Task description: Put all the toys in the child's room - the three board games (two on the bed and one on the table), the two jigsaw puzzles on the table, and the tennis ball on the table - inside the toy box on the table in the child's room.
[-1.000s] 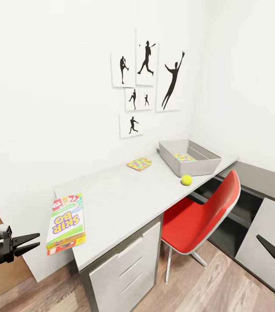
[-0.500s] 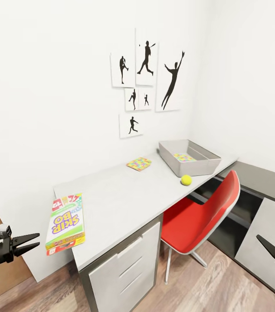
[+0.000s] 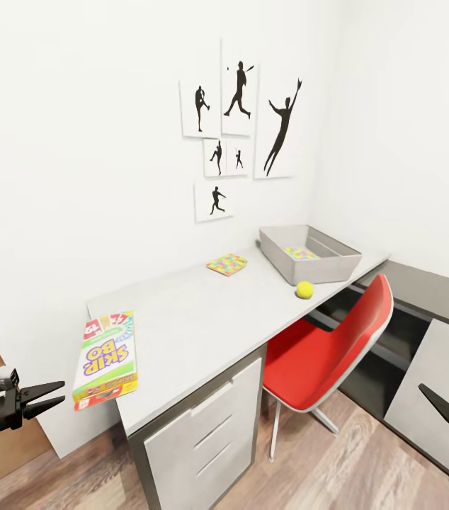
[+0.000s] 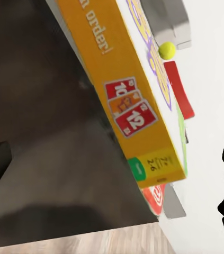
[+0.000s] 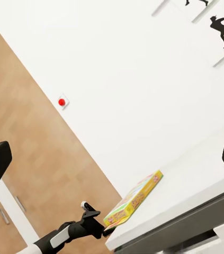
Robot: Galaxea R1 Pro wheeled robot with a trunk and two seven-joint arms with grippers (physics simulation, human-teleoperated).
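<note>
SKIP-BO box (image 3: 106, 359): flat, yellow sides, green and white top with purple lettering, red card prints at one end. It lies at the near left corner of the table (image 3: 182, 326), its near end jutting over the table's left edge. In the left wrist view the yellow side panel (image 4: 127, 100) shows cards numbered 10 and 12.

Jigsaw puzzle (image 3: 226, 264): small square, multicoloured mosaic, flat near the table's back edge, just left of the toy box (image 3: 308, 253). Second mosaic square (image 3: 300, 253) lies on the floor of the box.

Toy box: grey, low flared walls, at the far right end of the table.

Tennis ball (image 3: 304, 289): yellow-green, on the tabletop just in front of the box's near wall, close to the front edge; apart from the box.

Left gripper (image 3: 49, 397): fingers spread wide, holding nothing, just left of and below the SKIP-BO box's overhanging end, not touching. Right wrist view shows it (image 5: 102, 223) close beside that end.

Right gripper (image 3: 438, 406): fingers spread, holding nothing, low at the right near the side cabinet (image 3: 430, 347), well apart from the table.

Red chair (image 3: 327, 354) stands at the table's front edge.
</note>
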